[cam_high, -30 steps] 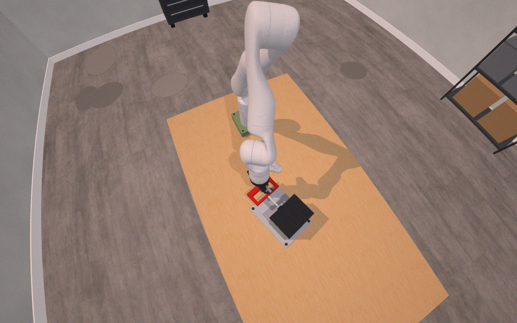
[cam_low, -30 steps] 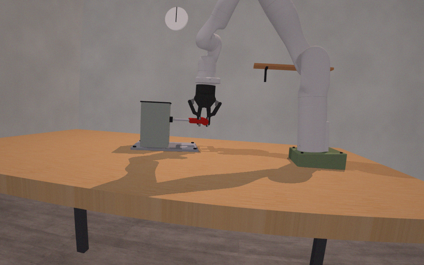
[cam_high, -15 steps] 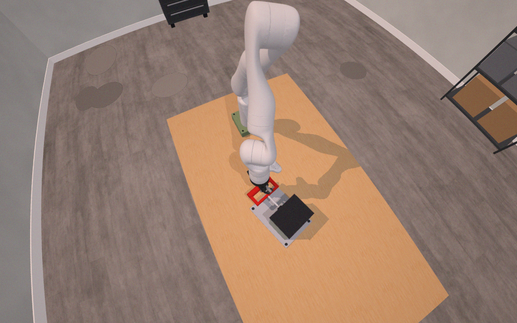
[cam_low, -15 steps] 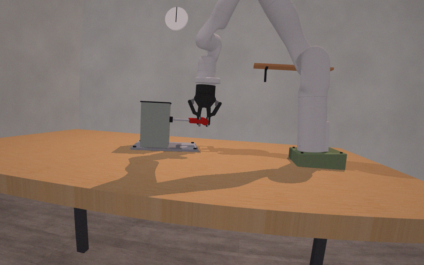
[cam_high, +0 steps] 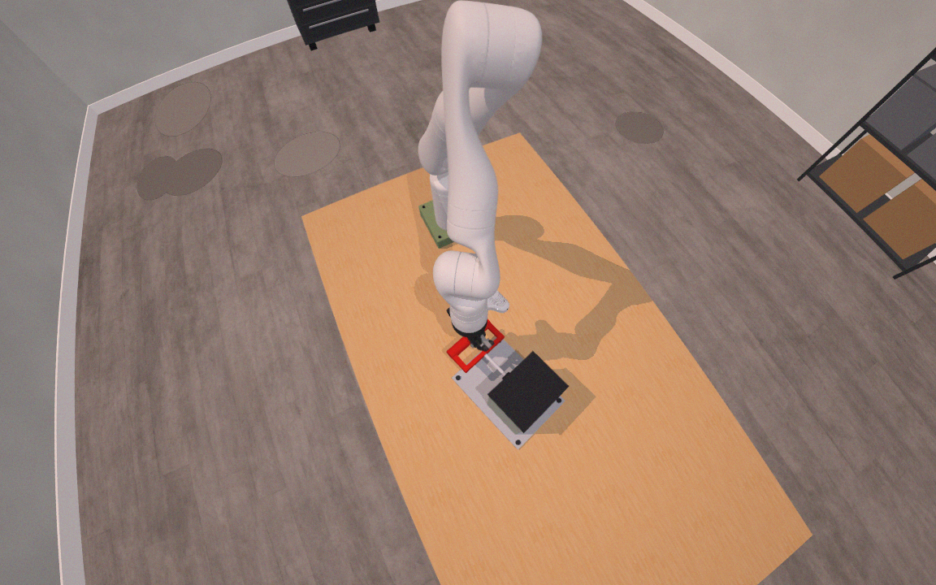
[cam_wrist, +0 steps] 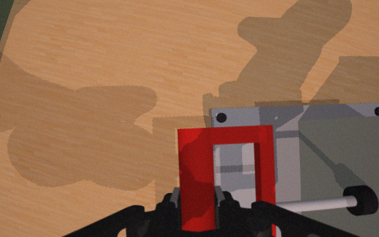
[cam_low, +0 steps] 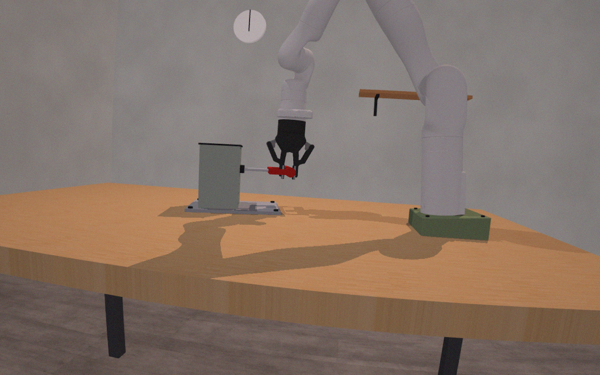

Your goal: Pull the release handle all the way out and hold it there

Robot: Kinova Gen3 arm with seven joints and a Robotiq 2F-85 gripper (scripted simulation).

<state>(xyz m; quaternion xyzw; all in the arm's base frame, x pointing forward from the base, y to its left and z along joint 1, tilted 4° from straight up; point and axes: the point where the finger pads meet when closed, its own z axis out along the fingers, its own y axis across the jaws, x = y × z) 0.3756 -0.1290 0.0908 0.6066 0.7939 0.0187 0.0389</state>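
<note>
The red release handle [cam_high: 474,348] is a rectangular loop on a thin white rod [cam_low: 256,169] that runs out of a grey-green box with a black top [cam_low: 219,175]. The box stands on a grey baseplate [cam_high: 488,391]. My gripper [cam_low: 288,175] points straight down and is shut on the outer bar of the handle [cam_wrist: 196,184]. The handle [cam_low: 282,171] hangs well above the table, away from the box, with a long stretch of rod bare. In the wrist view the rod [cam_wrist: 314,204] ends in a black collar [cam_wrist: 360,200] at the box face.
The arm's green base [cam_low: 449,223] is bolted to the wooden table to the right. The baseplate [cam_wrist: 295,115] lies under the handle. A wall shelf [cam_low: 388,94] and a round wall clock [cam_low: 249,26] are behind.
</note>
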